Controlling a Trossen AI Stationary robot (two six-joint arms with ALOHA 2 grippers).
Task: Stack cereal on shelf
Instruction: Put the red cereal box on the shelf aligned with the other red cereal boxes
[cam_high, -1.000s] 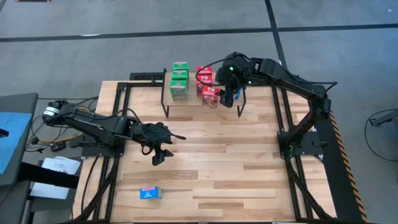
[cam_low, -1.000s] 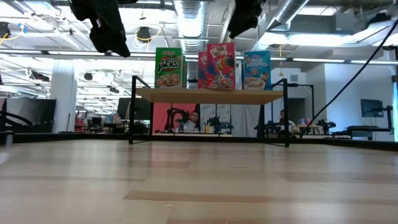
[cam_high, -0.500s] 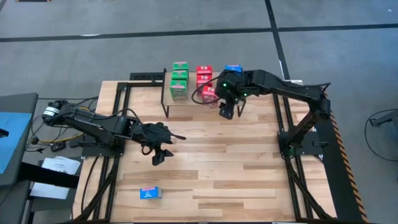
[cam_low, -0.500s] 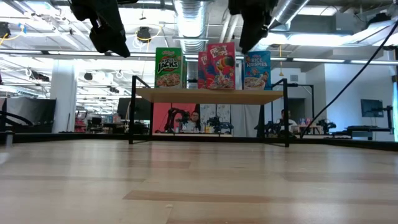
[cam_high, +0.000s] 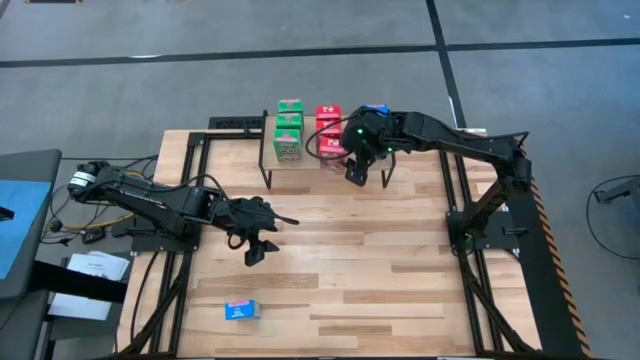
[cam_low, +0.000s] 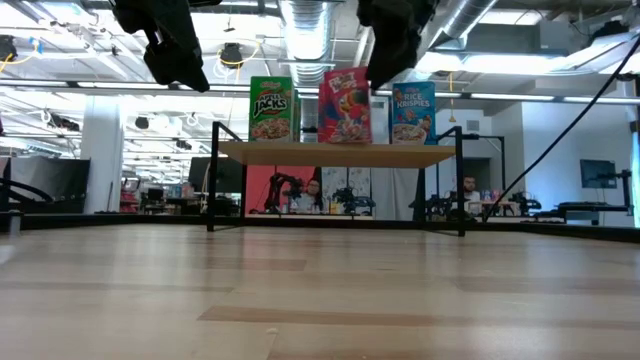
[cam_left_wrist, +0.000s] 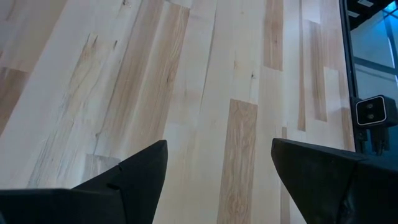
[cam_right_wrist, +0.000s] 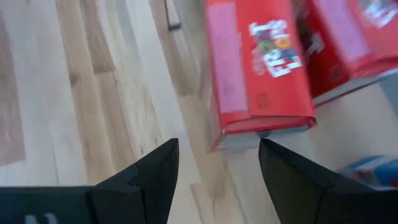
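Note:
The shelf (cam_high: 310, 160) stands at the table's far side and carries green cereal boxes (cam_high: 289, 130), red ones (cam_high: 328, 118) and a blue one (cam_high: 375, 109), all upright on their bases (cam_low: 345, 105) but for the nearest red one, which is tilted. Another blue box (cam_high: 241, 311) lies flat near the table's front left. My right gripper (cam_high: 355, 173) hangs open just in front of the nearest red box (cam_right_wrist: 261, 68), with one finger off to the box's left and the other before its lower edge. My left gripper (cam_high: 264, 245) hovers open over bare tabletop at the left, with nothing between its fingers (cam_left_wrist: 217, 168). My right gripper slants down at the nearest red box from the table's right side. Its fingertips (cam_right_wrist: 155, 168) stand just short of the box's bottom edge (cam_right_wrist: 261, 127), and I cannot tell whether they touch it.
The shelf's thin black legs (cam_low: 212, 180) stand at its corners. Black frame rails (cam_high: 455, 180) run along the table's sides. Wide bare wood lies between the shelf and the front edge. Beyond the table, people sit at desks (cam_low: 315, 195).
My right gripper has come down and moved toward the table's left and near edge, from over the shelf's right part to in front of the red boxes. In the low view the nearest red box now looks tilted and shifted to the left.

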